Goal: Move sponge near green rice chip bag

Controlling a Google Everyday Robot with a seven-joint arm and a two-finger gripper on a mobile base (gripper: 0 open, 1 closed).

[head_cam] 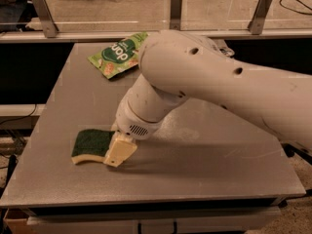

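Note:
The sponge (90,145), dark green on top with a pale yellow foam layer below, lies flat on the grey table (204,169) near its front left. My gripper (118,151) reaches down from the large white arm and sits at the sponge's right end, its cream finger overlapping that edge. The green rice chip bag (117,53), a light-green pouch with a dark oval and white letters, lies at the table's far left, well behind the sponge and partly hidden by the arm.
The white arm (219,89) spans the table's right and middle. A glass barrier with metal posts (175,9) runs along the far edge. A small object (225,48) peeks out behind the arm at the back. The table's front edge is close to the sponge.

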